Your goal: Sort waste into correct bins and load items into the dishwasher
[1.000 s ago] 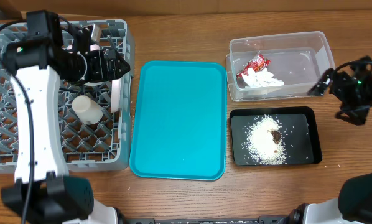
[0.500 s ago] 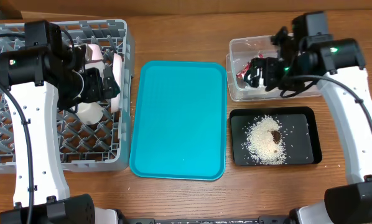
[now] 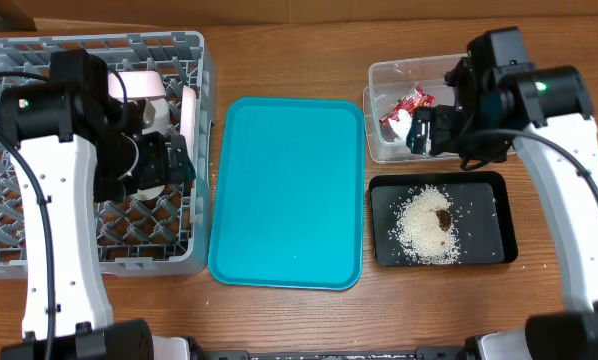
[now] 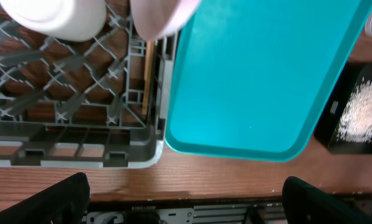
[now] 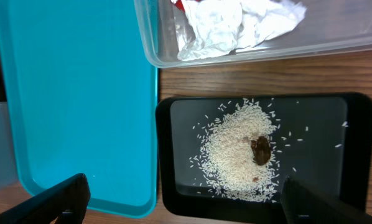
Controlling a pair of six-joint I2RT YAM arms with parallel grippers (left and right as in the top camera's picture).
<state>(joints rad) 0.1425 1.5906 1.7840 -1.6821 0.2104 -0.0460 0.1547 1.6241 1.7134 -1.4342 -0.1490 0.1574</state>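
**Left gripper**: fingers spread wide with nothing between them, held above the dish rack near the wall that faces the teal serving tray.
- Just beyond the fingertips: small white cup on the lattice floor.
- Beside the cup: a white dish, close to the rack wall.
- Off to one finger's side, outside the rack: the teal serving tray, bare.

**Right gripper**: fingers likewise set far apart and holding nothing, hovering over the strip of table between the two bins.
- Directly below: black tray holding a mound of loose white rice grains, with a small brown food lump sitting on the mound.
- Beyond the fingertips: clear tub containing crumpled white tissue scraps.
- Beside the tissue, in the same tub: red snack wrapper, seen from overhead.
- To one finger's side: the teal tray, with the tub and black tray just beside its edge.
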